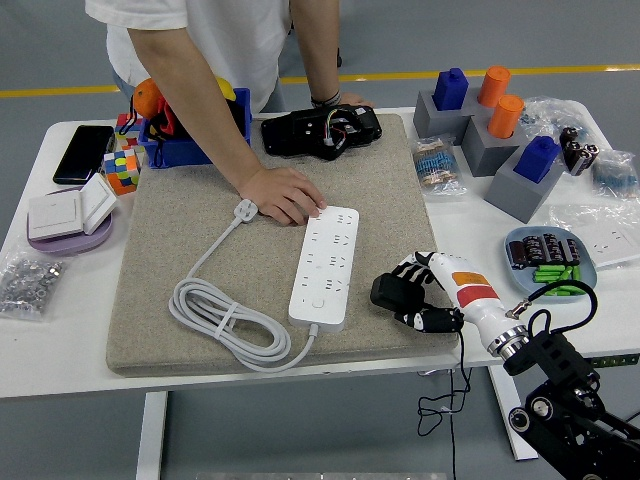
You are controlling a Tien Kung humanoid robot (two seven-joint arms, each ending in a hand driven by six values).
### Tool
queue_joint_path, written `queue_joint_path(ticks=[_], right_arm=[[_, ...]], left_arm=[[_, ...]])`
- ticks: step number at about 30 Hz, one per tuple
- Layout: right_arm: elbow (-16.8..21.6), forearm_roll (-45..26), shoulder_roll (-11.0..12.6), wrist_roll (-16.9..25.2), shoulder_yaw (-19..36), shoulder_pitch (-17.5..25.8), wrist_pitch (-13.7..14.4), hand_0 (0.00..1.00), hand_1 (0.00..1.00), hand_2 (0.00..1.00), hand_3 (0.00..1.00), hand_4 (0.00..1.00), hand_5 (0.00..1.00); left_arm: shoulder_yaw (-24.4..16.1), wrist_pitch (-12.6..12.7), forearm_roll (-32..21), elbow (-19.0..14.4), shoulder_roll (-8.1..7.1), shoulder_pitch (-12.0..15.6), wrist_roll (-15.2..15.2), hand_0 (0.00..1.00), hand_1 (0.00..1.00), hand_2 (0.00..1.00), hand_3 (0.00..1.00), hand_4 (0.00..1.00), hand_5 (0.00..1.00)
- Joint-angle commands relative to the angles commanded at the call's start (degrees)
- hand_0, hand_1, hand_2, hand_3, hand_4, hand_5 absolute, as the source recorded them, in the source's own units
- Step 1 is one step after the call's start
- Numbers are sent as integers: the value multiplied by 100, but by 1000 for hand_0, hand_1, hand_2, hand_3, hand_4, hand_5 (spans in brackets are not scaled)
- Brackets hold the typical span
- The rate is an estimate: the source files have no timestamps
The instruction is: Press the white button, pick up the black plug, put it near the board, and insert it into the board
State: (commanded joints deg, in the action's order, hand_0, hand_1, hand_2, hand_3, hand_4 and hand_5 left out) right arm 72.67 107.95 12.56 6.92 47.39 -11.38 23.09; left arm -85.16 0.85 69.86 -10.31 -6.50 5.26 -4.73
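Note:
A white power strip (325, 265) lies on the grey felt mat (200, 230), its cord coiled to the left. Its white button (317, 298) sits near the strip's near end. The black plug (389, 291) rests on the mat just right of the strip, and my right hand (408, 296) is curled around it, fingers over the top and thumb at the near side. A person's hand (283, 192) presses on the strip's far end, holding it down. My left hand is out of sight.
A black device (320, 130) lies at the mat's far edge under the person's other hand. Grey blocks with blue and orange pegs (490, 130) stand far right. A blue dish of batteries (552, 260) is right of my hand. Switches (68, 215), a cube and a phone lie left.

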Motion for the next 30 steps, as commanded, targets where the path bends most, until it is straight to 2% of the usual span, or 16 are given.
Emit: queue_joint_path(ticks=[5, 6, 7, 16, 24, 30], right_arm=[[34, -92, 2, 21, -21, -54, -44, 427, 297, 326, 471, 780, 2], [50, -117, 0, 17, -23, -73, -61, 375, 295, 331, 488, 772, 2], [68, -144, -4, 14, -26, -97, -76, 375, 295, 331, 488, 772, 2], [149, -436, -122, -64, -184, -630, -257, 349, 280, 316, 498, 753, 2], [-17, -703, -309, -395, -468, -1047, -509, 324, 271, 312, 519, 750, 2], [-142, -756, -362, -625, -702, -1237, -737, 311, 269, 309, 525, 743, 2]], left_arm=[[1, -2, -2, 0, 4, 0, -2, 462, 498, 525, 568, 609, 247], [-2, -2, -2, 0, 3, 1, -2, 463, 499, 525, 568, 608, 247], [-4, -1, -1, 0, 2, 1, -2, 463, 499, 525, 568, 608, 247], [15, 5, -24, 0, -7, -14, 3, 463, 499, 526, 568, 608, 247], [22, 4, -26, 0, -22, -29, -5, 463, 499, 526, 568, 609, 247], [23, 5, -30, 0, -25, -36, -5, 463, 497, 526, 568, 609, 247]])
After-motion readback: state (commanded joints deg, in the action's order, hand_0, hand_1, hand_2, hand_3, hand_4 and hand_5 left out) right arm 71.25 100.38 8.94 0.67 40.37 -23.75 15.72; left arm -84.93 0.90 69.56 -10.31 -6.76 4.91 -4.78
